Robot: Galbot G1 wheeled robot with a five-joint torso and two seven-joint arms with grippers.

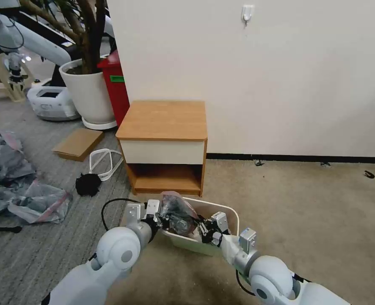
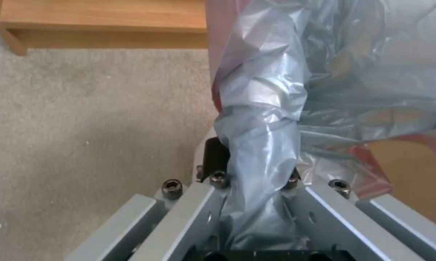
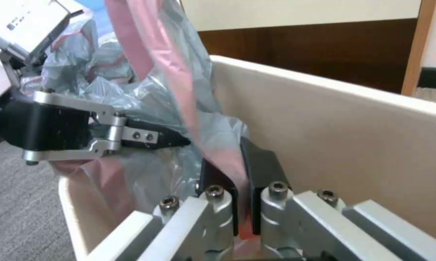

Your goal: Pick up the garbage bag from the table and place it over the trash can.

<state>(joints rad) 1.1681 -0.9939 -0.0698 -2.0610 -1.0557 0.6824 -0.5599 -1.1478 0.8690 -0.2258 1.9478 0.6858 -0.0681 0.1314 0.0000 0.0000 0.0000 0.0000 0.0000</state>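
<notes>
We see both grippers at trash can (image 1: 230,212) on carpet just in front of table (image 1: 164,120). Left gripper (image 1: 164,218) at can's left rim, fingers clamped on bunched garbage bag (image 1: 177,214). Right gripper (image 3: 242,170) inside can near front wall, fingers pinched tight on bag's pink band. Bag crumpled between grippers, over can's left part, not spread on rim.

No legible text, labels or numbers anywhere.
</notes>
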